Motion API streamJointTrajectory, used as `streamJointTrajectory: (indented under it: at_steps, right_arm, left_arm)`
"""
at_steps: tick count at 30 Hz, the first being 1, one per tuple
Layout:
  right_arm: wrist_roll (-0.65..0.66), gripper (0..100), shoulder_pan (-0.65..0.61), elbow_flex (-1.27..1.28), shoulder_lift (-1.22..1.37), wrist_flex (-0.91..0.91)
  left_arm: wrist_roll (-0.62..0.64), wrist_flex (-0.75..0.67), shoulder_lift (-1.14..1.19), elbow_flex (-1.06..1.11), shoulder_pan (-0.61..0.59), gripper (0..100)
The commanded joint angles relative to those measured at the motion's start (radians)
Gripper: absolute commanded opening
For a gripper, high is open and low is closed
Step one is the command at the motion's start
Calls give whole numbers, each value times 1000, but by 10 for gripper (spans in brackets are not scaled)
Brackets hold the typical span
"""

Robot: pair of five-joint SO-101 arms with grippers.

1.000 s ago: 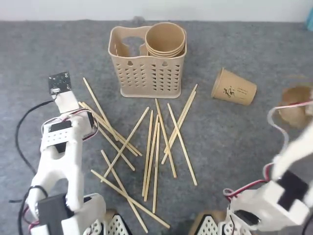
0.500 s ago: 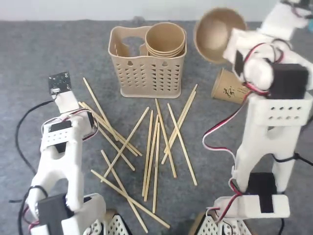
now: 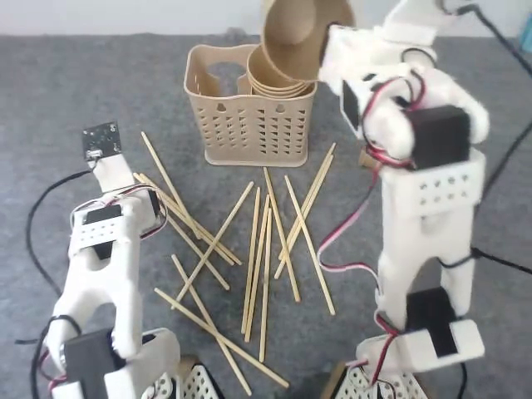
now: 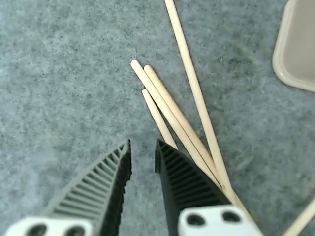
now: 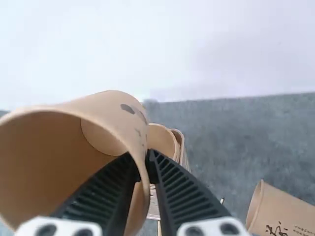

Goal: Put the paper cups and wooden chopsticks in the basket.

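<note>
Arm on the robot's right stands tall beside the basket (image 3: 249,125). The right gripper (image 5: 145,157) pinches the rim of a paper cup (image 3: 303,33), one jaw inside and one outside. The cup hangs tilted just above the stack of cups (image 3: 281,79) nested in the basket. To finish well, the arm probably needs to turn the cup upright, centre it over the stack and lower it before letting go, or it may tip off the rim.

The left gripper (image 4: 142,152) sits low over the chopstick ends (image 4: 162,105), its jaws a narrow gap apart and empty.

Grey carpet (image 3: 83,75) covers the table, with a pale wall (image 5: 197,39) behind. Wooden chopsticks (image 3: 266,249) lie scattered in front of the basket. Another cup (image 5: 280,211) lies on its side.
</note>
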Motion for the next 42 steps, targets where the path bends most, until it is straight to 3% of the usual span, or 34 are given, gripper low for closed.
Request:
streamJointTrajectory:
  at_steps: [1,16,24,31,36,38,40,42]
  right_arm:
    - [-6,6,-2,-43,54,-45]
    - [-3,8,-2,-48,257,-24]
    - [52,178,-7,-81,246,-13]
    - [31,179,-4,-221,136,81]
    - [31,175,-25,-258,44,254]
    - [31,137,-47,-258,25,367]
    - [34,24,-58,-250,15,418]
    - [31,28,-51,-199,-5,417]
  left_arm:
    - [-11,-25,-51,-7,2,77]
    - [-11,-43,-51,-2,2,77]
    - [-11,-43,-51,-2,2,77]
    - [-11,-43,-51,-2,2,77]
    - [-11,-43,-51,-2,2,77]
    - [-11,-43,-51,-2,2,77]
    - [-11,-43,-51,-2,2,77]
    - [-11,-43,-51,-1,2,77]
